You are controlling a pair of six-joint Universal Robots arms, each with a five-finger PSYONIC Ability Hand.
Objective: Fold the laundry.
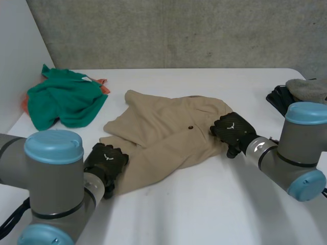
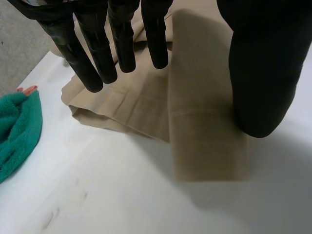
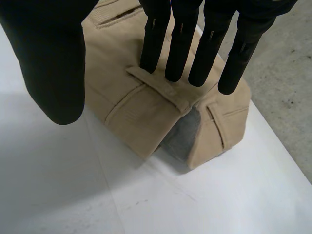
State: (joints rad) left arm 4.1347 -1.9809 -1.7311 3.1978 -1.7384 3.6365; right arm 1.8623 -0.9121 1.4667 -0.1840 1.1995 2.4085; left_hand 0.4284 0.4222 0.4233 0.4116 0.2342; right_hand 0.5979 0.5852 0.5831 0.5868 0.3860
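Head view: trousers (image 1: 168,138) lie slantwise, leg ends near-left at my left hand (image 1: 106,161), waist right at my right hand (image 1: 232,130). Both hands straight-fingered, grasping nothing.

No text, label or number is readable.

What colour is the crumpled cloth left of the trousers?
The cloth is green; the head view shows it best.
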